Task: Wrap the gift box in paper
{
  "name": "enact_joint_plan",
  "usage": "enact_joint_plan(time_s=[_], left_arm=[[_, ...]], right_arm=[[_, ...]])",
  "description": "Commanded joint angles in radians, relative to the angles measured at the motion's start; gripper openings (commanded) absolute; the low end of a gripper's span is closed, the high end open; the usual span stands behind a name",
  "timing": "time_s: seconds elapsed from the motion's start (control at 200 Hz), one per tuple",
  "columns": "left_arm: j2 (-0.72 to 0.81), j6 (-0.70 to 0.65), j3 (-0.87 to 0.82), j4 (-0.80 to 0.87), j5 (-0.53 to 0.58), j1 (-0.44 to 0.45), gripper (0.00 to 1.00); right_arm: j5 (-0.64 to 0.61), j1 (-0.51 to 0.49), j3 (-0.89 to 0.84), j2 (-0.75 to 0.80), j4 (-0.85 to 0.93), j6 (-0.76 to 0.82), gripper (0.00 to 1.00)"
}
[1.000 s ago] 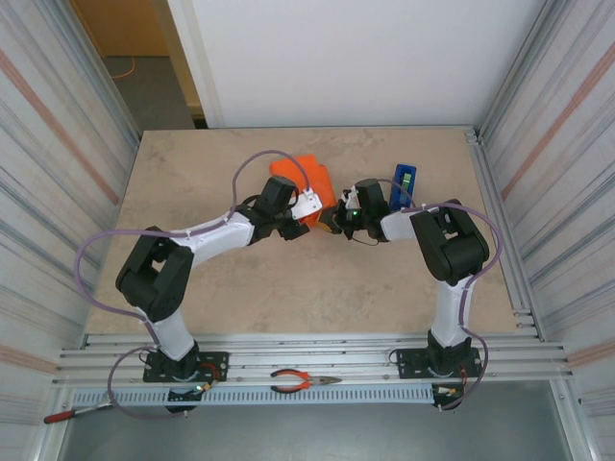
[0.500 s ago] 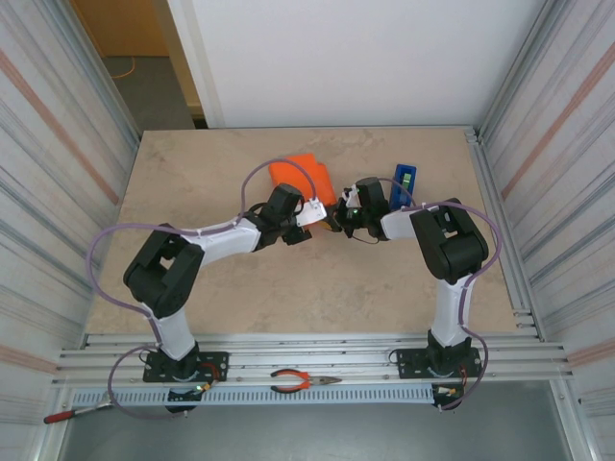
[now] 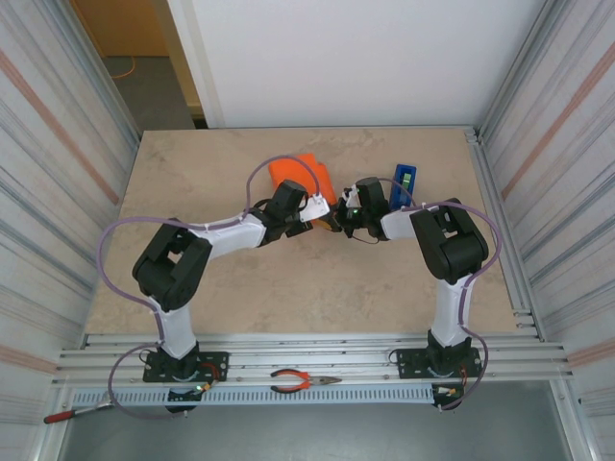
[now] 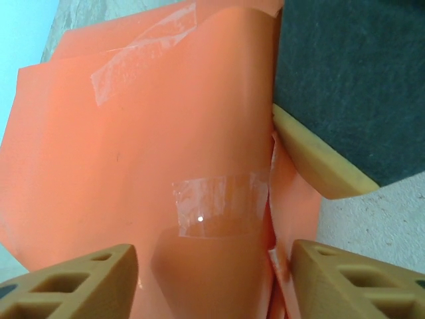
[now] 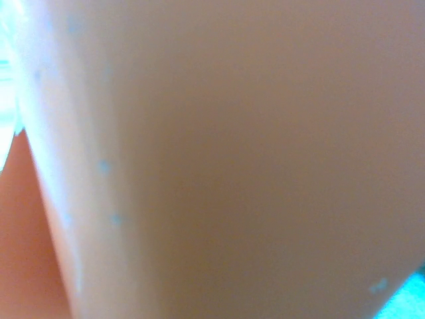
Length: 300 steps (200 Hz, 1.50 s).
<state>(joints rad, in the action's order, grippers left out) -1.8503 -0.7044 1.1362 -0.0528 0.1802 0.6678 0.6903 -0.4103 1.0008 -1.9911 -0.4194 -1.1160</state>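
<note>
Half open and holding nothing, the left gripper straddles a taped flap of the paper around the gift box at the far middle of the table, the right gripper shut just right of it, where closing squarely over the tape should flatten the seam.

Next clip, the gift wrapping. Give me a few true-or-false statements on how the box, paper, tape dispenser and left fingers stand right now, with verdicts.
1. The orange paper covers the gift box, and clear tape strips are stuck on it. True.
2. In the top view, the blue tape dispenser stands to the left of the wrapped box. False: it stands to the right of it.
3. The left gripper has its fingers pressed together. False: they stand apart, with a flap of the paper between them.
4. Red-handled pliers lie on the near rails between the two arm bases. True.
</note>
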Motion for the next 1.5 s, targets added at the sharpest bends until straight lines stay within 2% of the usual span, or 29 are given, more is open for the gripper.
enact_joint_plan(time_s=[0.0, 0.105, 0.331, 0.416, 0.581, 0.661, 0.797, 0.917, 1.178, 1.498], left_arm=[[-0.021, -0.002, 0.027, 0.025, 0.004, 0.0, 0.57], [-0.026, 0.001, 0.027, 0.031, 0.005, 0.0, 0.53], [-0.033, 0.01, 0.024, 0.047, 0.0, -0.002, 0.5], [-0.032, 0.014, 0.022, 0.05, -0.002, -0.005, 0.5], [-0.029, 0.025, 0.017, 0.05, -0.009, -0.007, 0.49], [-0.031, 0.028, 0.016, 0.05, -0.01, -0.007, 0.49], [-0.029, 0.031, 0.012, 0.051, -0.012, -0.008, 0.48], [-0.029, 0.032, 0.009, 0.053, -0.013, -0.01, 0.48], [-0.023, 0.038, 0.001, 0.056, -0.015, -0.011, 0.47], [-0.024, 0.039, -0.004, 0.057, -0.014, -0.011, 0.46]], right_arm=[[0.025, 0.007, 0.012, 0.0, -0.018, -0.011, 0.0], [0.024, 0.01, 0.009, 0.008, -0.018, -0.011, 0.0], [0.037, 0.038, -0.027, 0.066, -0.016, -0.009, 0.0], [0.043, 0.085, -0.068, 0.12, 0.02, 0.01, 0.0], [0.063, 0.239, -0.138, 0.255, 0.107, 0.063, 0.0], [0.065, 0.317, -0.134, 0.318, 0.175, 0.105, 0.12], [0.028, 0.442, -0.091, 0.383, 0.296, 0.186, 0.38], [-0.009, 0.514, -0.055, 0.366, 0.329, 0.223, 0.46], [-0.008, 0.565, -0.015, 0.238, 0.273, 0.245, 0.45], [-0.017, 0.577, 0.014, 0.178, 0.271, 0.282, 0.42]])
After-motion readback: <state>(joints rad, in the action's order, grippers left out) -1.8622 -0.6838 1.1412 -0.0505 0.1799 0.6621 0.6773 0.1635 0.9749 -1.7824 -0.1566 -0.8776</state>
